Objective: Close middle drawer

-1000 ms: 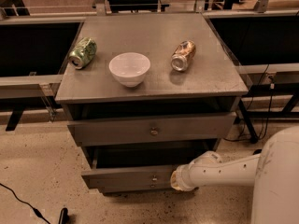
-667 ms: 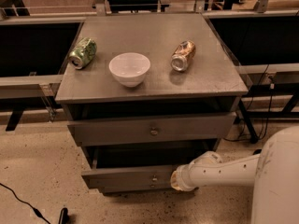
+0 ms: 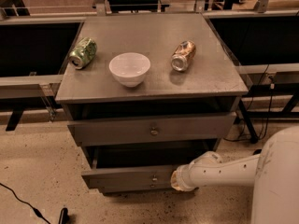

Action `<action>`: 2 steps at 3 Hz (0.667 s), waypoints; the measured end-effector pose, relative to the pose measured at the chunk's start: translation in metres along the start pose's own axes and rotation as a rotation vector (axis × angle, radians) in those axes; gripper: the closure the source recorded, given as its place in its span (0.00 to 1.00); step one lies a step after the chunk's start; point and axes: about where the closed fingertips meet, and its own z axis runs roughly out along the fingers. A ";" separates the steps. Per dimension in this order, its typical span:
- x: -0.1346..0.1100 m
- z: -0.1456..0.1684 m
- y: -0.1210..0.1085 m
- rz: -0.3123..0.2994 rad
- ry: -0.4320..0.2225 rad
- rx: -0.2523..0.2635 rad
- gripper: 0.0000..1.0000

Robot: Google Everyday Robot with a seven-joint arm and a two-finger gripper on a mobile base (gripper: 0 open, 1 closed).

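Camera view: a grey cabinet (image 3: pixel 210 78) stands on a speckled floor (image 3: pixel 37 171), with 3 drawer fronts under its flat top; on the top a green can (image 3: pixel 83 53) lies on its side near the left edge, a white bowl (image 3: pixel 130 69) sits upright just right of it, and a brown can (image 3: pixel 183 56) lies on its side further right, apart from the bowl; the top drawer (image 3: pixel 112 130), the tallest front, is pulled out a little, leaving a dark gap under the cabinet top; the middle drawer (image 3: pixel 121 176) sits below it, pulled out further, its box open to view behind the front and its small knob (image 3: pixel 154 177) near the centre; a slimmer front (image 3: pixel 126 188) shows just beneath; the white arm (image 3: pixel 224 172) reaches in from the lower right, low to the floor; the gripper (image 3: pixel 174 181) is at the right end of the middle drawer's front, touching or very nearly touching it; whether it is wide or narrow I cannot tell; a black cable (image 3: pixel 18 199) trails across the floor at lower left.
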 end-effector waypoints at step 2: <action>0.000 0.000 0.000 0.000 0.000 0.000 0.00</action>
